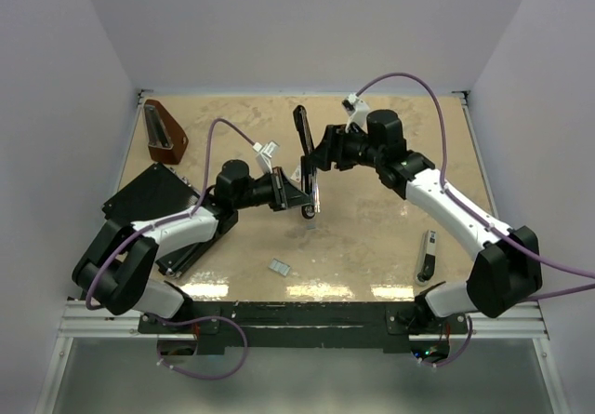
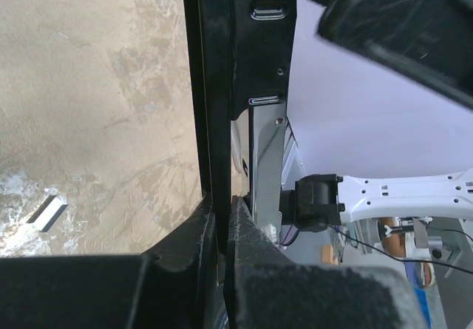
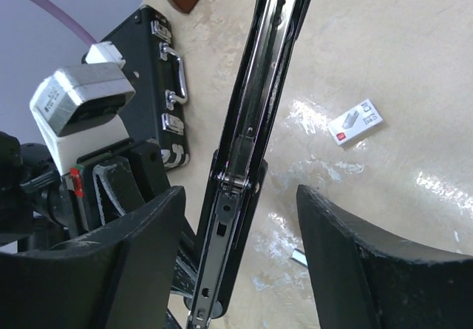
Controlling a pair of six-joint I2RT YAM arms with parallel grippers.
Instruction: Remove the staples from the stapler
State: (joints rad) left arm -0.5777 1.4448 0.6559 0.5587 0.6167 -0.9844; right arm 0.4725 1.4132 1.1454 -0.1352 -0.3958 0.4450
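Beige marbled table (image 1: pixel 372 233), glare streaks along its near edge. Up at ten o'clock, close to the far-left corner, a brown wedge-shaped object (image 1: pixel 165 132) sits on the surface. Swing to nine o'clock: a flat black case (image 1: pixel 149 195) with silver latches and a handle lies against the left edge, angled, partly under an arm. Down at six o'clock, near the front edge, a small silvery-grey piece (image 1: pixel 279 267), lying alone. Over at four o'clock, a slim black-and-grey bar (image 1: pixel 427 254) lies flat, pointing roughly front to back.
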